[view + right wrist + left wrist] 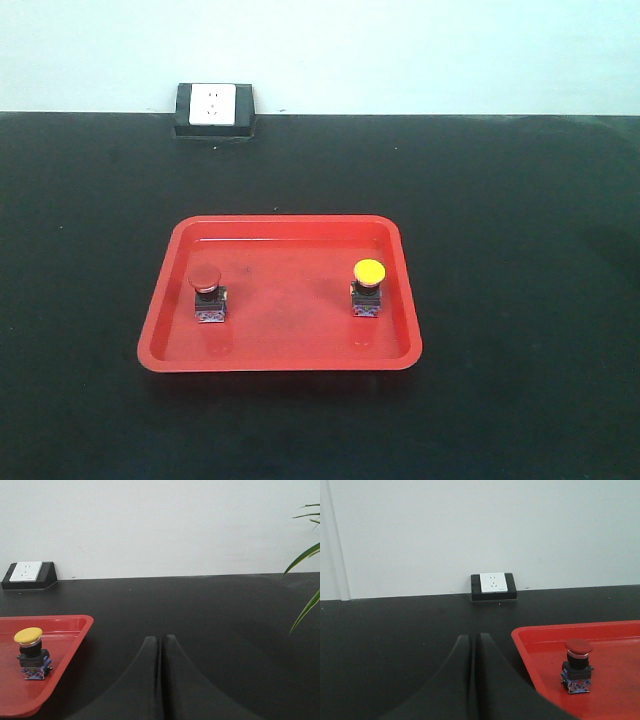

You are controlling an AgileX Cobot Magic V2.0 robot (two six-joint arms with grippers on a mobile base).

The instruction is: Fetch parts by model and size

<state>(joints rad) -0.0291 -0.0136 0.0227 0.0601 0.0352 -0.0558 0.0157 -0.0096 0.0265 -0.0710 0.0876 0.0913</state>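
Observation:
Two parts stand upright in a red tray point(290, 358). The red-capped push-button point(207, 293) is at the tray's left; it also shows in the left wrist view point(577, 666). The yellow-capped push-button point(368, 287) is at the tray's right, seen too in the right wrist view point(31, 653). My left gripper point(474, 638) is shut and empty over the black table, left of the tray point(540, 632). My right gripper point(161, 639) is shut and empty, right of the tray point(75, 635). Neither gripper appears in the front view.
A white wall socket on a black block point(214, 108) sits at the table's far edge by the pale wall. Green plant leaves point(305, 560) reach in at the right of the right wrist view. Black tabletop point(520, 220) surrounds the tray.

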